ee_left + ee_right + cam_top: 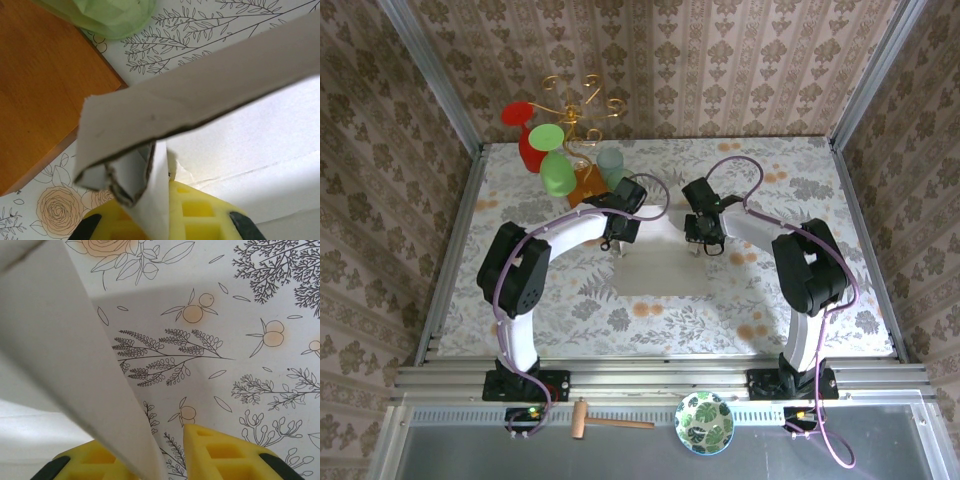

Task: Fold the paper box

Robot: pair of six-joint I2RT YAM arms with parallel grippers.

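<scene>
Cardboard this thin bends at a touch, so treat the pale cream, flat-cut paper box as light, springy along its scored lines and easy to crease in the wrong place. It lies in the middle of the flower-printed desk, its near part flat and its far edge lifted between the two arms. Your left tool is clenched on a raised corner flap, the card doubled over above the yellow pads. That looks a fair hold, close to a fold line, where the sheet should be stiffest. Your right tool stands released: a lifted wall of card leans on one yellow finger, with bare desk showing in the gap beside the other. Close on it near the crease, I'd judge — not out at the free edge, where it will flop. A hard pinch would likely dent it, and the smooth face may slide on the pads. Mind the left side — the orange-brown wooden board and the pale green translucent cup sit just beyond the held flap. Open room lies toward you and to the right, short of the grey metal side rail.
</scene>
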